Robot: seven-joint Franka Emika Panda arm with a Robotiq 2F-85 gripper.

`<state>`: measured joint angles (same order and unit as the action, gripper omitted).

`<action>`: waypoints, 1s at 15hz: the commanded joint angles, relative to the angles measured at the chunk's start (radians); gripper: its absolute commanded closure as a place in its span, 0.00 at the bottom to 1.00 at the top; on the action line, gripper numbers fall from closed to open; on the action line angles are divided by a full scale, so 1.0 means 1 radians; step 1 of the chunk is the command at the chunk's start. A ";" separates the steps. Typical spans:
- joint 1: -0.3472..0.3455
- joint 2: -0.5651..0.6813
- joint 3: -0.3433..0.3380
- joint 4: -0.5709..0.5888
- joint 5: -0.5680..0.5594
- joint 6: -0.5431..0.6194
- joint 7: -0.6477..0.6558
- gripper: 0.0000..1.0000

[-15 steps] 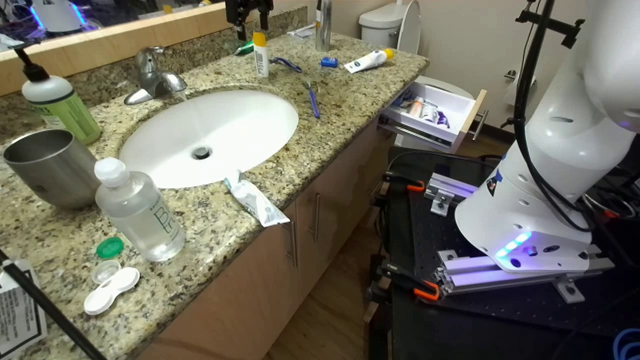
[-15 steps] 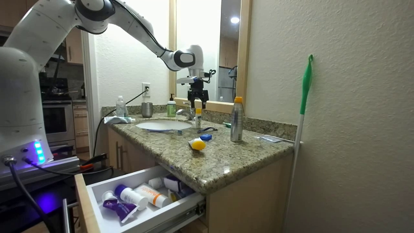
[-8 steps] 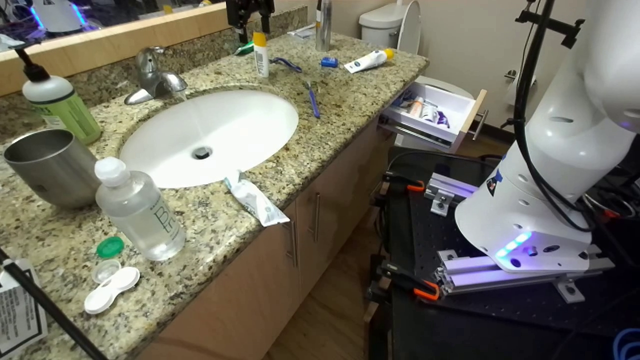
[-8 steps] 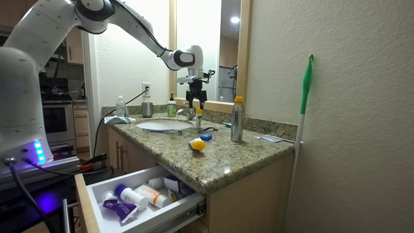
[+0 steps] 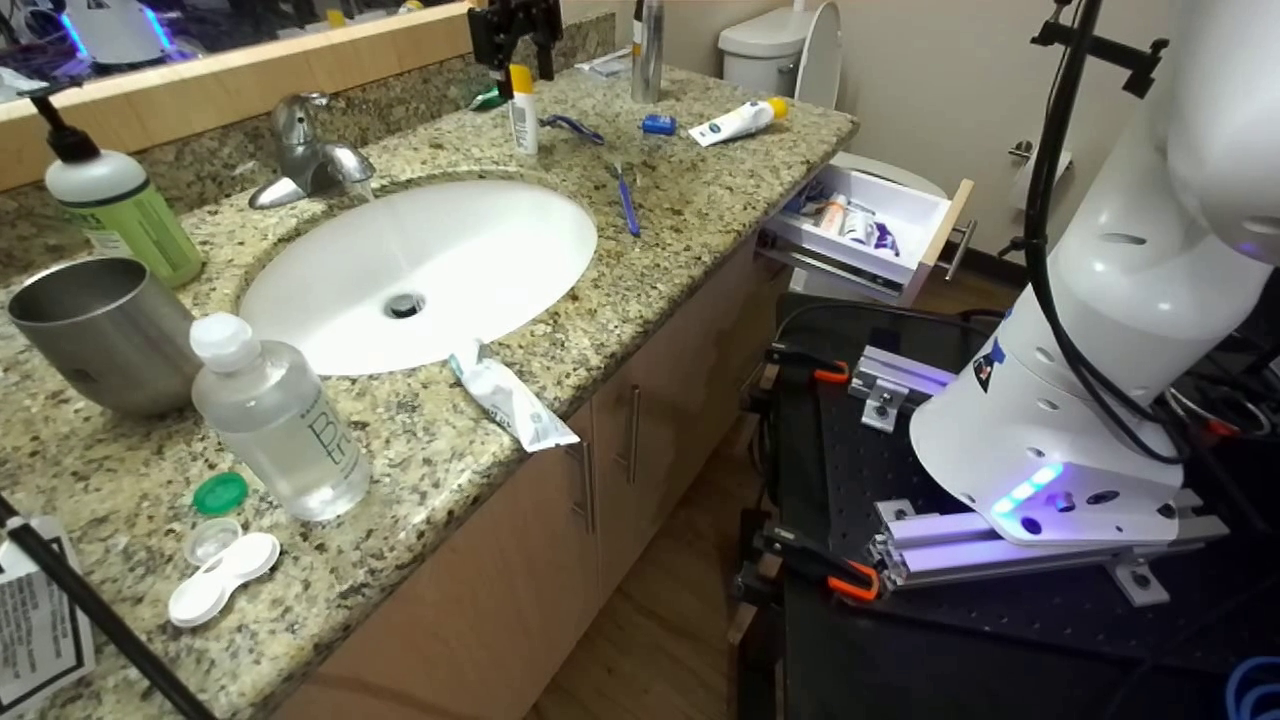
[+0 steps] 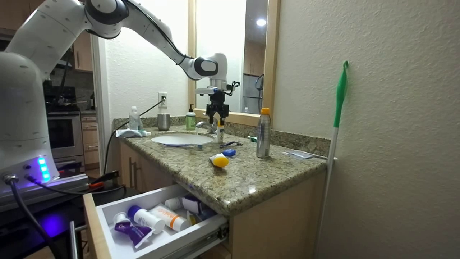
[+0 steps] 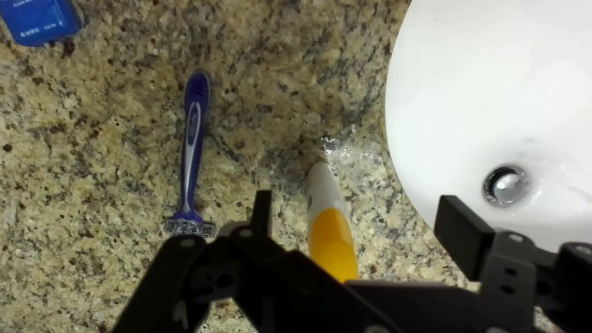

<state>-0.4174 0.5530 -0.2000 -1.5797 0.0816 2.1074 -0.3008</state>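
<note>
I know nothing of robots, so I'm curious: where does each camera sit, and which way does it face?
An exterior view: above the counter, close to the clear bottle, facing past the sink toward the toilet; the robot's base and gripper show.
An exterior view: near the open drawer, facing over the counter toward the mirror; most of the arm shows.
Wrist view: on the wrist, facing down at the yellow-capped bottle; the gripper's open fingers show.
Both exterior views share the sink, drawer, yellow-capped bottle and gripper.
</note>
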 commanded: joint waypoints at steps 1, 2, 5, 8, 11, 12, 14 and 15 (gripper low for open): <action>-0.001 0.006 0.003 -0.003 -0.012 0.041 0.011 0.40; -0.001 0.006 0.003 -0.005 -0.015 0.055 0.007 0.48; 0.002 0.008 -0.005 -0.012 -0.030 0.101 0.022 0.68; 0.002 0.010 -0.009 -0.017 -0.043 0.130 0.033 0.89; -0.014 0.004 0.010 -0.008 -0.022 0.086 -0.004 0.94; -0.017 -0.013 0.013 -0.012 -0.019 0.071 -0.018 0.94; -0.025 -0.074 0.019 -0.044 -0.020 0.017 -0.077 0.94; -0.022 -0.115 0.010 -0.075 -0.037 0.006 -0.098 0.94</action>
<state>-0.4204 0.5459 -0.2006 -1.5838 0.0582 2.1733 -0.3252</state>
